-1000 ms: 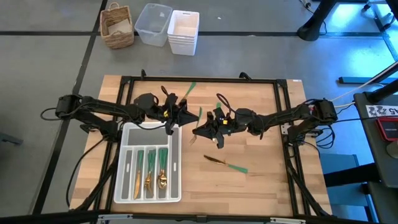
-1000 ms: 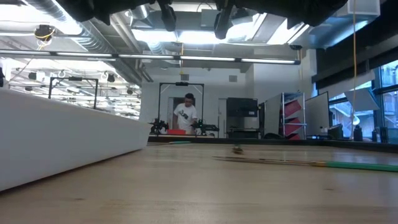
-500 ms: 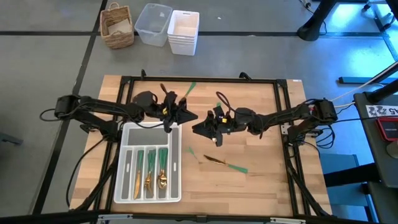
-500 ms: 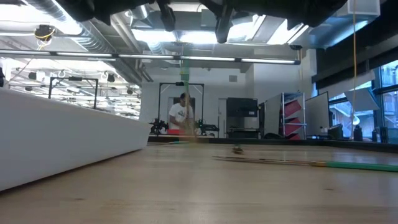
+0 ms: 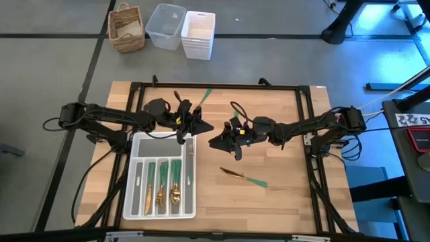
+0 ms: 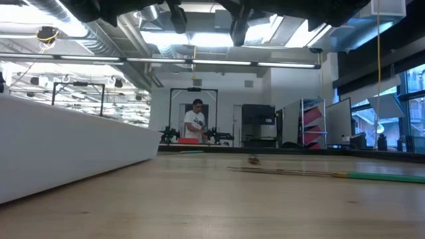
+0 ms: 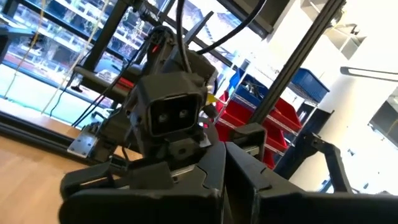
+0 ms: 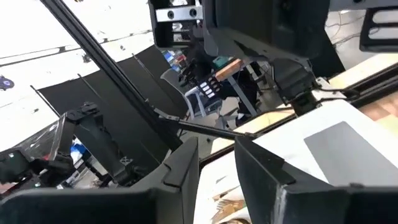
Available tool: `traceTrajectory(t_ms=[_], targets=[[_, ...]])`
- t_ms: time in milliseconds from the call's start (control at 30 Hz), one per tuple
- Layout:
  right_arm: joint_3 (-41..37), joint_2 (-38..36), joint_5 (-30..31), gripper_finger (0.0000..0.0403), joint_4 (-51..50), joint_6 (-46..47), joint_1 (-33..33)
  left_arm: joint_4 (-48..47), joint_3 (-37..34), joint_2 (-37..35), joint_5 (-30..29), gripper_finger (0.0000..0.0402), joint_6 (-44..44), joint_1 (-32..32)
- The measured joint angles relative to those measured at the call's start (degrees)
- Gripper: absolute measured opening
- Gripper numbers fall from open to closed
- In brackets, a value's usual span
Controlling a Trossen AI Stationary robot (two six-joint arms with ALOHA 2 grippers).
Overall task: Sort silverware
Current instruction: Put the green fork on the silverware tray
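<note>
A gold-headed knife [image 5: 243,177] with a slim green handle lies loose on the wooden table [image 5: 282,195], right of the white tray [image 5: 138,143]. It seems light, stiff and slippery; better to grasp mid-handle. The right gripper [image 5: 223,141] hovers open and empty nearby, the left gripper [image 5: 193,127] shut above the tray's top corner. Open room surrounds the knife.

Table [image 5: 282,195] is light wood with a black frame. The tray [image 5: 138,202] is plain white, and the silverware [image 5: 162,185] in it has gold heads with green handles, same as the knife [image 5: 243,177] lying loose. Both arms are black. Back there: a tan wicker basket [image 5: 127,27] and a clear bin [image 5: 165,25].
</note>
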Motion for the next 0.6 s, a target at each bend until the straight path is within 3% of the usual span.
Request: traceTrajectory(t_ms=[167, 300, 433, 600], targets=[[0.0, -0.4, 1.7, 0.0105, -6.4, 0.0, 0.0, -0.7, 0.0, -0.6, 7.3, 0.0, 0.0, 0.7], [0.0, -0.4, 3.5, 0.0105, -13.3, 0.0, 0.0, -10.6, 0.0, -2.7, 16.6, 0.0, -1.6, 2.1], [0.0, -0.3, 3.8, 0.0105, -15.5, 0.0, 0.0, -24.0, 0.0, -4.0, 17.7, 0.0, -3.9, 2.3], [0.0, -1.1, 3.4, 0.0105, -16.9, -0.5, -0.6, -40.5, 0.0, -4.2, 17.7, 0.0025, 0.0, 2.3]])
